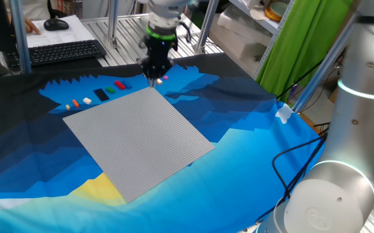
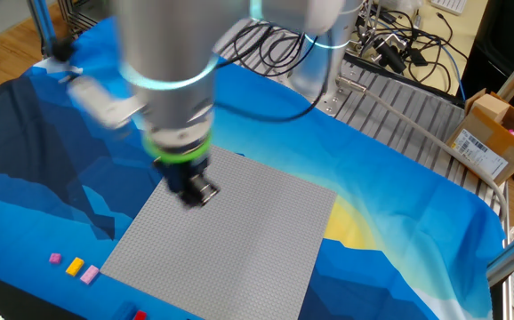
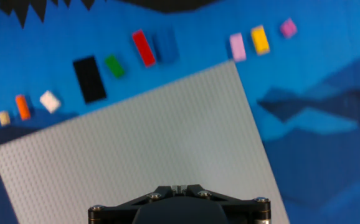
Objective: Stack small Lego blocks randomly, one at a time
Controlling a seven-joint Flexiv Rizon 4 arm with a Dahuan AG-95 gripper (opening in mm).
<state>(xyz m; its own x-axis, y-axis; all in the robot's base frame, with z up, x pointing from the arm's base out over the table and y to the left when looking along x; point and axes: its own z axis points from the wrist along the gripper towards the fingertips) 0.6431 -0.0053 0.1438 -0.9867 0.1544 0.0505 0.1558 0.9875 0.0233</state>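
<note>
Blue patterned cloth (image 1: 252, 149) covers the bench, with the grey baseplate (image 1: 138, 139) lying flat on it. Above the plate's far corner, upper middle of one fixed view, the hand (image 1: 154, 77) points down, clenched and empty. Small Lego blocks sit in a row on the cloth along the top of the hand view, off the plate: red block (image 3: 144, 48), green block (image 3: 114, 66), yellow block (image 3: 260, 39). Judging by this, open the jaws before descending, pick one block, and straddle it squarely, clear of neighbours.
</note>
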